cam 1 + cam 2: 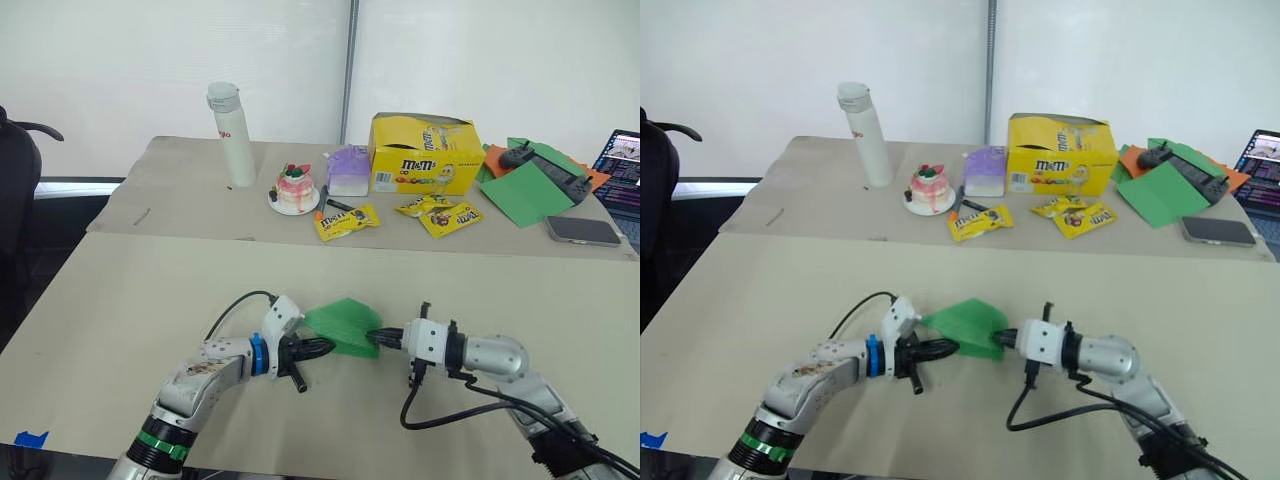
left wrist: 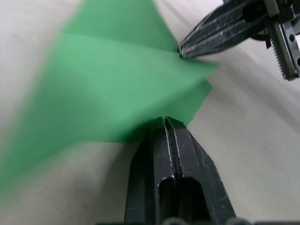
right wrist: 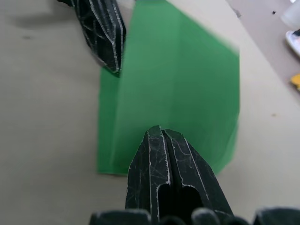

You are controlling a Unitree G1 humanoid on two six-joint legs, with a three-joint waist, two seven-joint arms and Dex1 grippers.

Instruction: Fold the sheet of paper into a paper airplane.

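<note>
Fingers pressed together on both sides, the left gripper [image 1: 318, 348] and right gripper [image 1: 378, 338] pinch opposite edges of the sheet of paper [image 1: 345, 323], apparently lifted just above the near table [image 1: 120, 290], probably to steady a crease.

Left arm [image 1: 200, 380]: silver-grey casing, blue ring, green wrist band, black cable. Right arm [image 1: 490, 358]: silver casing, white block, looping black cable. Jaws: black, scuffed, ridged.
</note>
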